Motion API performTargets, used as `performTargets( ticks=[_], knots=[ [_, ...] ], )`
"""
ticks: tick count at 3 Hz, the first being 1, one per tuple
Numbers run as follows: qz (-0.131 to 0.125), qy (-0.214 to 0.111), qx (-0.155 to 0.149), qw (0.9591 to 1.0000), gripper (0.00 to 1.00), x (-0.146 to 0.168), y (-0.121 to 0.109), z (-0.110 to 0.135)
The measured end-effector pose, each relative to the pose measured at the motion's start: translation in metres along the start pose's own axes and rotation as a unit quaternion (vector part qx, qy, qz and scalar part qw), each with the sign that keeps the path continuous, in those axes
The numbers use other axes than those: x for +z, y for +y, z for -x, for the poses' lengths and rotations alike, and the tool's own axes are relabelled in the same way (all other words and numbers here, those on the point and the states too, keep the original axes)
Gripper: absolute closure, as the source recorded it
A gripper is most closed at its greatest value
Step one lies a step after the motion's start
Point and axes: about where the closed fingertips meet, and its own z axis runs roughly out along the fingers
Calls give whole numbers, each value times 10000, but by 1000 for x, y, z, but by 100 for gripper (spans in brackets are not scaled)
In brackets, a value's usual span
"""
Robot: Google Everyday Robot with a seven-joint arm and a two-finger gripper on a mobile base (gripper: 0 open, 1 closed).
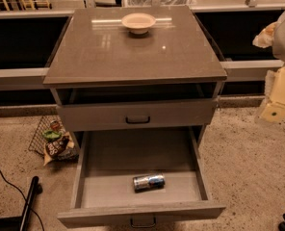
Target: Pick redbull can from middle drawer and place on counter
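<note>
**Can lies in the open middle drawer, gripper off to the right**

The counter (pixel 109 52), a glossy brownish-grey slab, tops the cabinet and spans wider than the 2 drawers seen below it. The middle drawer (pixel 84 189) is pulled far out toward the camera, its pale grey floor exposed between long side walls, and its dark bar handle sits at the bottom edge of the view. Above it, the shallower drawer front (pixel 84 117) stands only slightly out.

The gripper (pixel 278 97) shows as pale cream parts at the right edge of the view, beside the cabinet and well apart from the open drawer. How far open it is cannot be told, and nothing is seen in its hold.

A wire basket (pixel 40 134) of snack packets rests on the floor left of the cabinet. 1 pale bowl (pixel 138 22) sits near the counter's far edge.

The redbull can (pixel 148 181) lies on its side on the drawer floor, near the front wall and slightly right of centre.
</note>
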Motion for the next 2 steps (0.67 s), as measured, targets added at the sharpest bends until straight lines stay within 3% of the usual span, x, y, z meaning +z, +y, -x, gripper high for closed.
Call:
performTargets(
  ticks=[1, 2],
  knots=[
    [-11, 8, 12, 10000, 0, 1, -1, 0],
    [162, -166, -4, 9997, 0, 35, -1, 6]
  ],
)
